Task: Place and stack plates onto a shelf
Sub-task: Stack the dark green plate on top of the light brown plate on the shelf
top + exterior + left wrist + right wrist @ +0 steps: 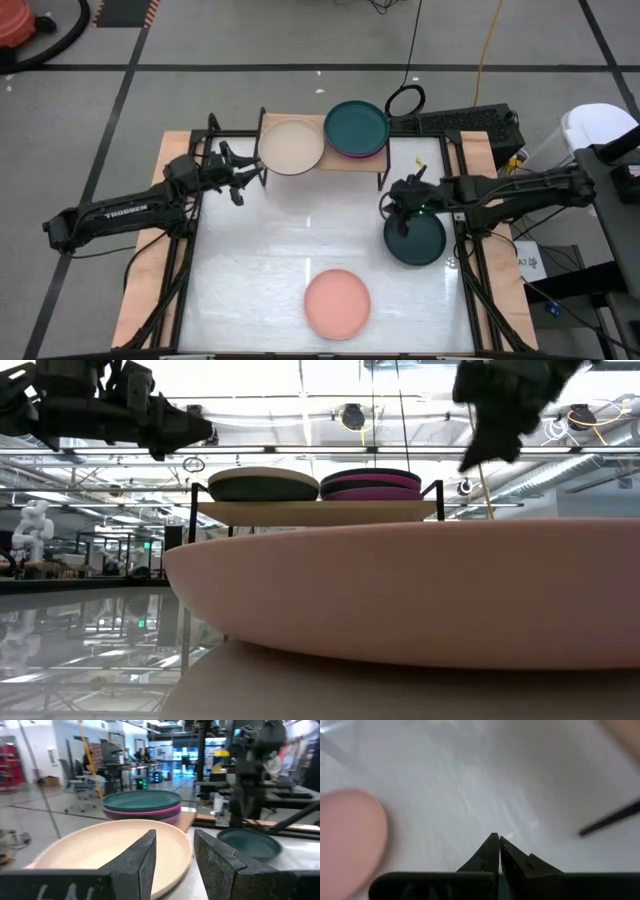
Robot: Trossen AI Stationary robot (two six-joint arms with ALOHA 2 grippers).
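**Hovering over a teal plate, two left to shelve**

Reaching in over the table (250,260), the right hand (400,213) sits above the back-left edge of a dark teal plate (418,243), fingers pressed together and apparently empty. The salmon plate (337,303) lies well apart toward the table's front. The left hand (240,175), fingers parted and empty, waits just beside the beige plate (291,147) on the shelf (352,160), next to a teal-topped stack (356,127).

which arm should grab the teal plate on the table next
Right. The right gripper hovers at the rim of the teal plate, fingers shut, while the left gripper sits open by the beige plate on the shelf.
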